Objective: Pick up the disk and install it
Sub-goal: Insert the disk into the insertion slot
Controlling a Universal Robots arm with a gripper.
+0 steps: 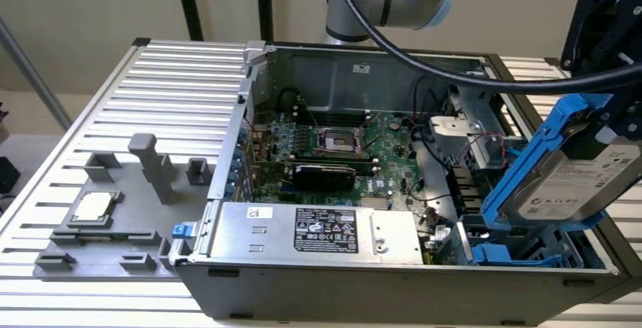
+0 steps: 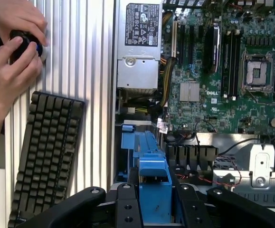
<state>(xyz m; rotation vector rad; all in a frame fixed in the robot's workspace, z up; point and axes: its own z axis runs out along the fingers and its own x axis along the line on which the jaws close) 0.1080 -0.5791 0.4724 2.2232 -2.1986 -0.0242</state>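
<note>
**A:** What does the gripper point(image 2: 152, 204) have right now?

**B:** Its fingers are clamped narrow on the blue carrier point(image 2: 151, 175), and the disk point(image 1: 576, 181) is clipped inside that frame. In the exterior view the disk hangs tilted above the drive bay point(image 1: 471, 239), at the case corner on the exterior view's right. It is not seated.

**A:** So what is the closest risk?

**B:** The tilt. If the carrier meets the bay at that angle, I judge it could wedge. A push might then flex the plastic frame or make it slide between the fingers.

**A:** And just past the bay?

**B:** Loose red and black wires point(image 1: 489, 141) lie beside it, near a silver bracket point(image 1: 456, 129). A carrier edge could snag or pinch them.

**A:** Farther in?

**B:** The power supply point(image 1: 321, 230) sits next to the bay, with the motherboard point(image 1: 331, 155) beyond it. A dropped disk could strike either one. The arm's black cable point(image 1: 422, 50) also drapes over the open case and might catch on the chassis wall.

**A:** Anything outside the case?

**B:** The wrist view shows a keyboard point(image 2: 47, 152) on the slatted table point(image 2: 97, 71). A person's hands point(image 2: 11, 52) hold a small black device there, well apart from the gripper. I cannot tell what that device does.
</note>
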